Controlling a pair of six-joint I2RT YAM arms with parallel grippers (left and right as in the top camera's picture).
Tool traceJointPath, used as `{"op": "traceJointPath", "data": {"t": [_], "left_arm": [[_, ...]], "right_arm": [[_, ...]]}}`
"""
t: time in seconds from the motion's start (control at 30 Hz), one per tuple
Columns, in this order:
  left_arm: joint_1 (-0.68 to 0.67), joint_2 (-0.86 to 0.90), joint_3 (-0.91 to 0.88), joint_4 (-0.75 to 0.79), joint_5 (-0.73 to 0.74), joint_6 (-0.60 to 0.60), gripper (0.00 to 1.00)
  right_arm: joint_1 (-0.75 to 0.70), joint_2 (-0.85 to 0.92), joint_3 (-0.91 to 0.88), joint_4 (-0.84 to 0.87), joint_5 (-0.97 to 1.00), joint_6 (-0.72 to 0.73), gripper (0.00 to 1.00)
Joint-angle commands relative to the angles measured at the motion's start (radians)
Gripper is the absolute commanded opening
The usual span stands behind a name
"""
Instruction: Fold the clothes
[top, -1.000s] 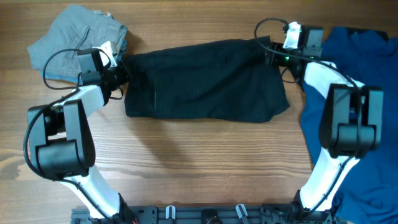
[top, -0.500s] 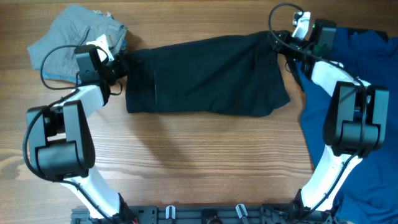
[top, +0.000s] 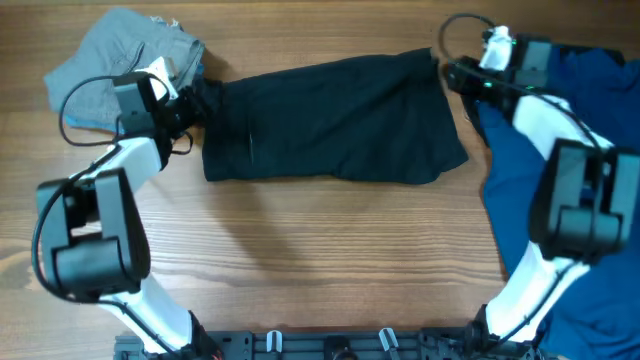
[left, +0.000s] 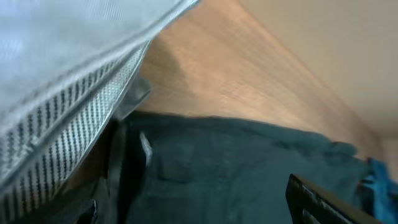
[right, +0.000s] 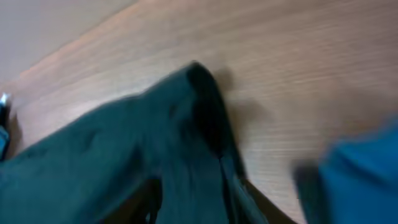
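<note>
From above, the black shorts (top: 335, 120) lie spread flat across the middle of the bench (top: 320, 265), with one long edge far from the robot and one near it. The left hand (top: 197, 100) sits at the far corner of the shorts on the robot's left, and the right hand (top: 452, 72) at the far corner on its right. Each corner is drawn up into a point at its hand, but neither hand is closed on the fabric. A grey denim garment (top: 115, 55) lies just beyond the left corner of the shorts, and a blue shirt (top: 590, 140) lies beside their right end. In the left wrist view, dark cloth (left: 236, 177) stretches away below a pale mesh lining (left: 68, 118) raised close to the lens. The jaws are too blurred to show how far they are open. In the right wrist view, the shorts (right: 124, 149) rise in a ridge running back toward the hand, whose fingers are part open, and the blue shirt (right: 364, 177) is just beside them. The step in hand looks like letting go of the far edge after spreading the shorts. The next move calls for both empty hands to go to the near edge of the shorts, keeping the thin fabric flat and clear of the two neighbouring garments.
</note>
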Motion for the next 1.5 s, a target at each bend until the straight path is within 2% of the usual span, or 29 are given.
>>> {"op": "traceJointPath", "data": {"t": [0.0, 0.07, 0.13, 0.17, 0.2, 0.23, 0.3, 0.4, 0.43, 0.5, 0.63, 0.7, 0.73, 0.77, 0.8, 0.83, 0.87, 0.9, 0.93, 0.97, 1.0, 1.1, 1.17, 1.23, 1.27, 1.33, 1.4, 1.43, 1.47], "left_arm": [[0.014, -0.143, 0.012, -0.061, 0.145, 0.007, 0.78], [-0.029, -0.181, 0.012, -0.206, 0.132, 0.108, 0.57], [-0.078, -0.173, 0.012, -0.333, 0.045, 0.160, 0.34], [-0.117, -0.160, 0.012, -0.438, -0.061, 0.204, 0.16], [-0.143, -0.145, 0.012, -0.508, -0.153, 0.217, 0.04], [-0.162, -0.129, 0.012, -0.552, -0.216, 0.217, 0.04], [-0.179, -0.088, 0.012, -0.582, -0.264, 0.217, 0.04], [-0.169, -0.018, 0.012, -0.589, -0.302, 0.216, 0.05], [-0.161, -0.002, 0.012, -0.613, -0.330, 0.216, 0.06], [-0.136, 0.000, 0.012, -0.682, -0.399, 0.216, 0.06], [-0.056, -0.019, 0.013, -0.790, -0.414, 0.217, 0.07], [-0.034, -0.066, 0.013, -0.828, -0.370, 0.218, 0.13], [-0.033, -0.093, 0.013, -0.837, -0.329, 0.229, 0.21], [-0.037, -0.150, 0.013, -0.840, -0.258, 0.243, 0.38], [-0.043, -0.209, 0.015, -0.839, -0.224, 0.243, 0.43], [-0.048, -0.262, 0.018, -0.839, -0.219, 0.243, 0.49], [-0.074, -0.364, 0.019, -0.832, -0.219, 0.243, 0.50], [-0.090, -0.386, 0.019, -0.826, -0.219, 0.243, 0.46], [-0.111, -0.393, 0.019, -0.818, -0.219, 0.243, 0.36], [-0.149, -0.385, 0.016, -0.800, -0.219, 0.243, 0.18], [-0.185, -0.371, 0.010, -0.787, -0.216, 0.243, 0.05], [-0.346, -0.230, -0.028, -0.688, -0.279, 0.243, 0.04], [-0.362, -0.136, -0.028, -0.690, -0.291, 0.242, 0.04], [-0.359, -0.061, -0.028, -0.692, -0.292, 0.239, 0.17], [-0.359, -0.055, -0.027, -0.696, -0.292, 0.239, 0.27], [-0.352, -0.074, -0.027, -0.706, -0.312, 0.239, 0.40], [-0.332, -0.106, -0.017, -0.724, -0.311, 0.239, 0.46], [-0.320, -0.126, -0.006, -0.743, -0.311, 0.239, 0.49], [-0.305, -0.156, 0.007, -0.766, -0.311, 0.239, 0.58]], "right_arm": [[0.000, -0.223, 0.013, -0.303, -0.038, -0.091, 0.43], [0.034, -0.263, 0.012, -0.522, 0.001, -0.089, 0.47], [0.061, -0.246, -0.013, -0.625, 0.062, -0.082, 0.33], [0.077, -0.230, -0.046, -0.670, 0.098, -0.076, 0.31], [0.090, -0.208, -0.085, -0.685, 0.153, -0.042, 0.31], [0.095, -0.192, -0.114, -0.673, 0.199, -0.005, 0.38], [0.095, -0.147, -0.192, -0.558, 0.232, -0.001, 0.37], [0.087, -0.082, -0.254, -0.437, 0.291, 0.044, 0.21], [0.079, -0.062, -0.256, -0.480, 0.370, 0.099, 0.11], [0.064, -0.073, -0.255, -0.603, 0.464, 0.179, 0.05], [0.057, -0.205, -0.255, -0.822, 0.497, 0.179, 0.04], [0.057, -0.277, -0.247, -0.819, 0.463, 0.121, 0.09], [0.058, -0.312, -0.237, -0.798, 0.399, 0.043, 0.15], [0.060, -0.354, -0.222, -0.771, 0.290, -0.061, 0.26], [0.060, -0.395, -0.212, -0.740, 0.179, -0.127, 0.37], [0.060, -0.430, -0.212, -0.700, 0.087, -0.143, 0.38], [0.069, -0.457, -0.212, -0.607, -0.082, -0.126, 0.30], [0.082, -0.452, -0.213, -0.573, -0.107, -0.108, 0.25], [0.106, -0.438, -0.217, -0.529, -0.102, -0.080, 0.22], [0.144, -0.415, -0.229, -0.492, -0.074, -0.024, 0.20], [0.187, -0.380, -0.238, -0.487, -0.039, 0.055, 0.20], [0.334, -0.210, -0.241, -0.529, 0.003, 0.056, 0.16], [0.352, -0.119, -0.241, -0.597, 0.150, 0.182, 0.17], [0.335, -0.042, -0.241, -0.700, 0.302, 0.235, 0.14], [0.317, -0.026, -0.241, -0.740, 0.364, 0.256, 0.10], [0.235, -0.035, -0.233, -0.793, 0.490, 0.279, 0.09], [0.150, -0.050, -0.204, -0.806, 0.526, 0.269, 0.13], [0.111, -0.057, -0.182, -0.811, 0.497, 0.217, 0.14], [0.086, -0.066, -0.155, -0.817, 0.457, 0.154, 0.16]]}}
